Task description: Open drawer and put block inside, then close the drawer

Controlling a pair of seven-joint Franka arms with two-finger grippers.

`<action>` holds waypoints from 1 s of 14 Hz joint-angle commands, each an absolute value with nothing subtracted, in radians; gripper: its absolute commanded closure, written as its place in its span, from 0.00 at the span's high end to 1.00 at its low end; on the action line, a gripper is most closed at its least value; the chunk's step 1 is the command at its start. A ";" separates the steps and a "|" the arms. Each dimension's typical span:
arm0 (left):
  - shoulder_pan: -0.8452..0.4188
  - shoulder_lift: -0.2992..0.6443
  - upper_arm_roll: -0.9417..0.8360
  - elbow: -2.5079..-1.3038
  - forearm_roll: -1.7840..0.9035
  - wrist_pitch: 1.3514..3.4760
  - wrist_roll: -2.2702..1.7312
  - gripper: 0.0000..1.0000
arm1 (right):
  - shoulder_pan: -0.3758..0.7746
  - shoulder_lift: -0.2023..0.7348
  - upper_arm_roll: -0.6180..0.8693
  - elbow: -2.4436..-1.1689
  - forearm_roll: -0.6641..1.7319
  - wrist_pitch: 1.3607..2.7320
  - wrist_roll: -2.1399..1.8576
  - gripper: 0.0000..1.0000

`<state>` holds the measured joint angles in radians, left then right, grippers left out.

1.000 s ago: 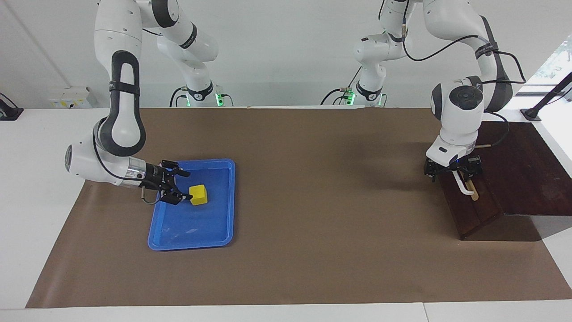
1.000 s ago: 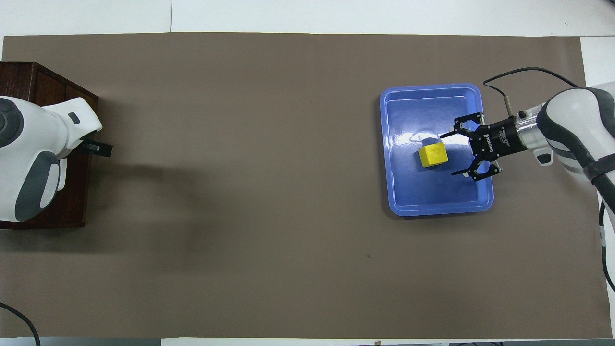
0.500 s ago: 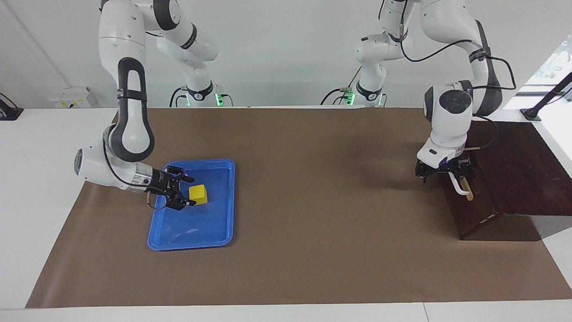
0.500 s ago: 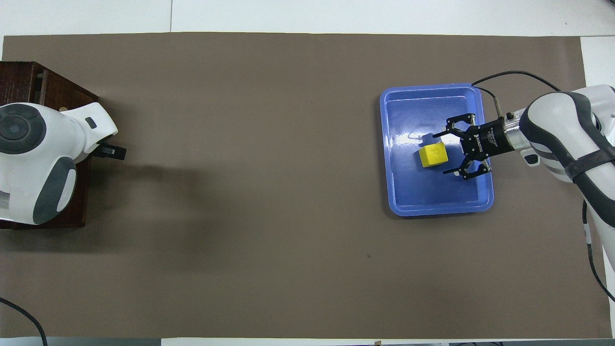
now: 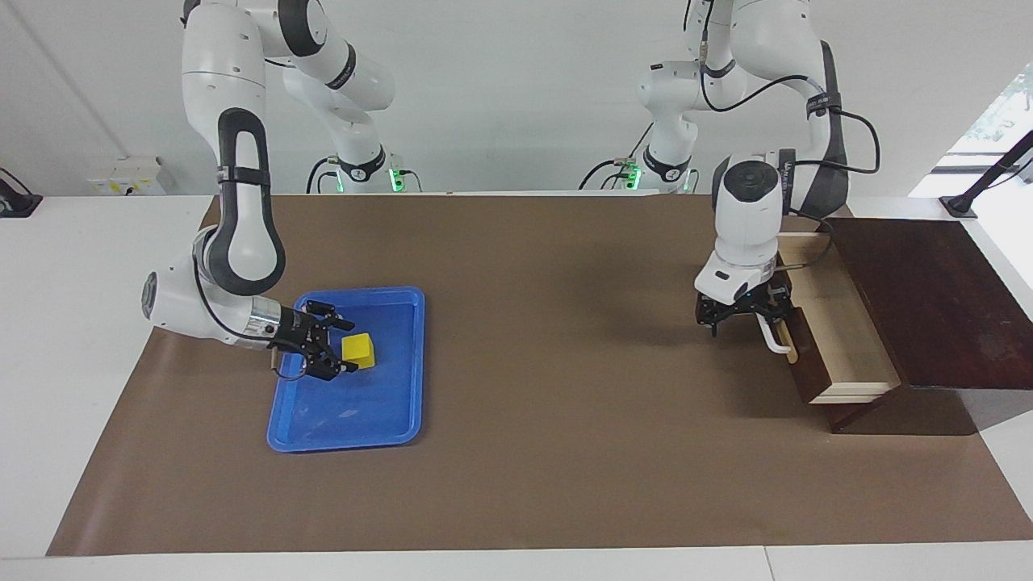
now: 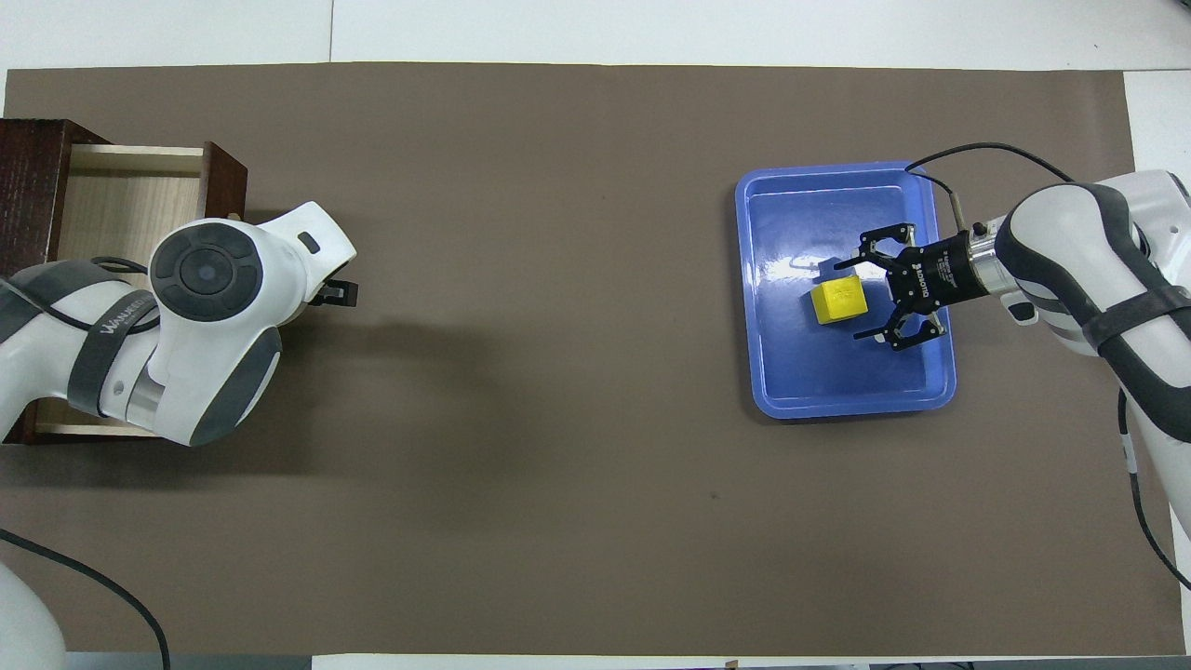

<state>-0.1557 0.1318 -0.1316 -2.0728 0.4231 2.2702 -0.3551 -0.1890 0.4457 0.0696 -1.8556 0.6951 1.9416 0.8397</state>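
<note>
My left gripper (image 5: 746,316) sits at the front of the drawer (image 5: 839,323), toward my left arm's end of the table (image 5: 565,452). Its jaws are around the white handle (image 5: 773,339); they stand wide open, and I cannot tell whether they press on it. The drawer is pulled out of the dark cabinet (image 5: 928,298), pale wood inside showing. In the overhead view my left arm's wrist covers most of the drawer front.

Toward my right arm's end lies a blue tray (image 5: 403,420). The block (image 5: 358,351) is in the tray, on its floor, in the half nearer to the robots. My right gripper (image 5: 335,349) is low over the tray, tilted partway, jaws wide, one finger (image 6: 870,330) on each side of the block, not closed on it. The block is not lifted.
</note>
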 commanded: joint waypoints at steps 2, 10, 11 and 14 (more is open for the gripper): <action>-0.221 0.140 -0.130 -2.065 0.393 2.238 -0.400 1.00 | -0.195 0.434 0.072 -1.878 0.719 1.962 0.807 1.00; -0.210 0.138 -0.129 -1.896 0.385 1.995 -0.396 1.00 | -0.193 0.436 0.072 -1.875 0.719 1.963 0.796 0.05; -0.216 0.137 -0.129 -1.850 0.352 1.935 -0.402 1.00 | -0.192 0.436 0.072 -1.873 0.719 1.965 0.796 0.00; -0.215 0.129 -0.124 -1.663 0.142 1.760 -0.503 1.00 | -0.187 0.436 0.072 -1.871 0.719 1.988 0.804 0.00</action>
